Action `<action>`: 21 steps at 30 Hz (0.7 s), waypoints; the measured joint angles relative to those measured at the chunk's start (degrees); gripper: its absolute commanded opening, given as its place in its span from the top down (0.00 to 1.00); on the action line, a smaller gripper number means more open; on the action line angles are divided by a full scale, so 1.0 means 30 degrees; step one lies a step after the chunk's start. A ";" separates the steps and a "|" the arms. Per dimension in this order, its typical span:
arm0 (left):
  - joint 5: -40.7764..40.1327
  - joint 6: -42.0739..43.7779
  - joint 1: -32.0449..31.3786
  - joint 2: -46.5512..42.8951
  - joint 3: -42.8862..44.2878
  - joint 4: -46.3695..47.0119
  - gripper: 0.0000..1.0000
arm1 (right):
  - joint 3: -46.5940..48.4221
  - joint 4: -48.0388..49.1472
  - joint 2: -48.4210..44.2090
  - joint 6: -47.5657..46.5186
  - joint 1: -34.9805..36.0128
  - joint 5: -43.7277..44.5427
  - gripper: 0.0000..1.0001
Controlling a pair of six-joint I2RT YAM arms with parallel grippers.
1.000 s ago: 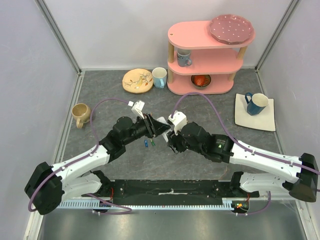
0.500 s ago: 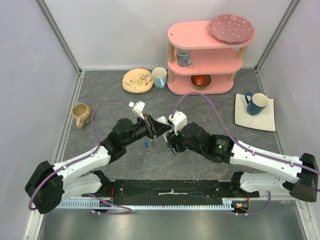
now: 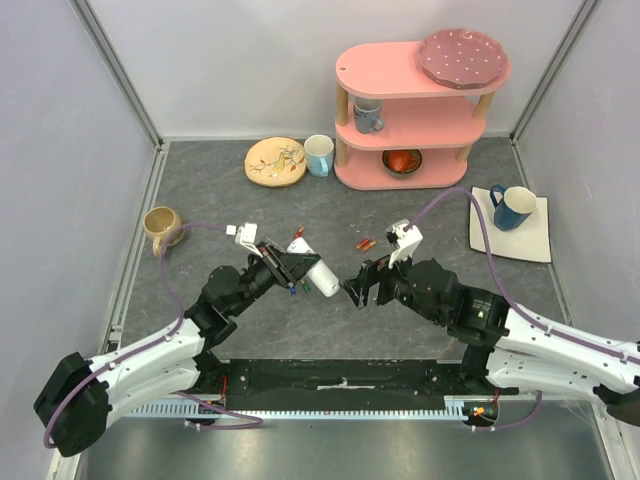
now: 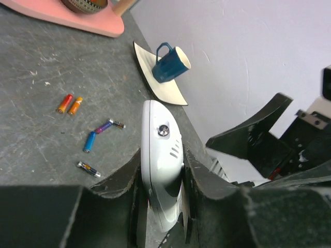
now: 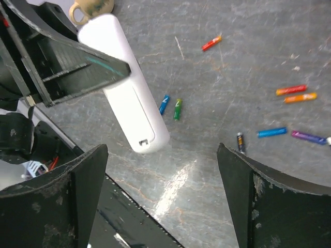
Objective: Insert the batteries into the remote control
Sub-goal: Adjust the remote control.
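Steadiness counts: left gripper (image 3: 292, 266) clamps the remote control (image 3: 320, 277) by its long edges over the table (image 3: 220, 200). Empty, the right gripper (image 3: 358, 288) hangs wide open; it should straddle 1 of the batteries (image 5: 177, 109) scattered below, across its length.

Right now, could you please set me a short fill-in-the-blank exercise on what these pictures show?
1. The left claw is shut on the ____.
2. The right claw stands ____, holding nothing.
3. The mug on the square white plate is ____.
Missing words: remote control; open; blue.
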 measured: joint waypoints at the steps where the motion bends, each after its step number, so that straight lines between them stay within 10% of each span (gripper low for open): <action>1: -0.0204 0.0131 0.0000 -0.0160 -0.0262 0.0262 0.98 | -0.0663 0.0605 -0.0277 0.0641 0.0000 -0.0029 0.13; 8: -0.0903 0.0896 0.0000 -0.0772 -0.1435 0.1967 0.98 | -0.3825 0.4116 -0.0102 0.4597 0.0007 -0.0736 0.40; 21: -0.4153 0.3650 -0.0342 -0.0313 -0.2900 0.2681 0.98 | -0.7111 0.8757 0.0219 0.7286 0.0000 0.0342 0.43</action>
